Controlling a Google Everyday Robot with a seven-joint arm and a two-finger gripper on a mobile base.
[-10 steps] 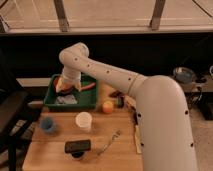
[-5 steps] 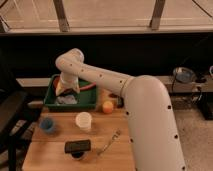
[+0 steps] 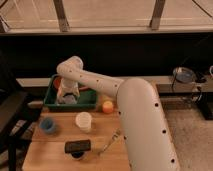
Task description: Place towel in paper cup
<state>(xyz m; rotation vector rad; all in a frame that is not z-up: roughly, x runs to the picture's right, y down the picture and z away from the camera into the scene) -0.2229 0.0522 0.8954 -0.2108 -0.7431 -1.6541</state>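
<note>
Low-walled green plastic tray (image 3: 86,104) surrounds the gripper (image 3: 67,94). An orange round object (image 3: 107,106) lies right of the jaws, and a small blue cup (image 3: 47,125) stands in front on the wooden table (image 3: 46,151). Pale grey-blue soft towel (image 3: 67,99) lies bunched directly beneath the jaws, which are spread wide. Cream-white round paper cup (image 3: 83,121) stands upright in front of the jaws, outside the tray. The smooth white arm bends down into the tray.

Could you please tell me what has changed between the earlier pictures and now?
The arm shifted left in view, and the gripper dipped lower into the green bin; no grasp shows. The paper cup and blue cup stayed put.
</note>
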